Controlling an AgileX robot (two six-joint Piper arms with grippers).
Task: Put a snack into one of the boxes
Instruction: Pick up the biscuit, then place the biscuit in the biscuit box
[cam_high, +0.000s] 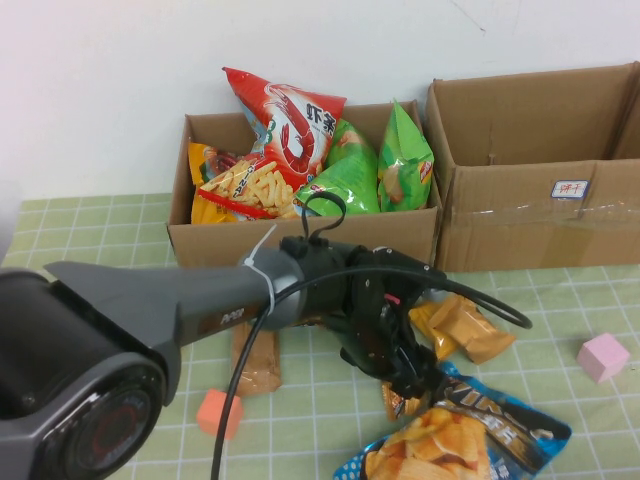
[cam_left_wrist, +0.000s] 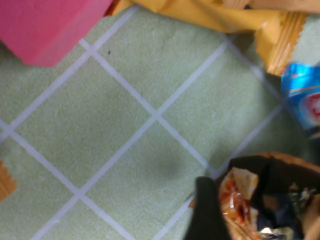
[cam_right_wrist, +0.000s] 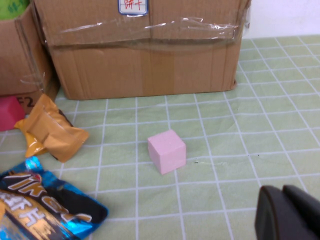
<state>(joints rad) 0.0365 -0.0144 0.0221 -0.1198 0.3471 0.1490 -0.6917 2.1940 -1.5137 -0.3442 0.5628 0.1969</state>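
I see even, bright, diffuse lighting with soft shadows on the worktop. The left arm's housing looms blurred in the high view. The left wrist view is soft-focused; tape glare marks the taped box.

The left arm extends from the near-left corner of the high view toward the centre of the bench, its grey forearm running almost level and its black wrist section bent downward. A black cable loops along the forearm and is held to it by a white tie. The left claw hangs low at the end of the wrist, pointing down and close to the bench surface; in the left wrist view only one dark finger shows, but its fingers are partly open; whether they are moving cannot be determined. The right arm does not appear in the high view. The right claw shows in its own wrist view only, with its two dark fingers pressed together.
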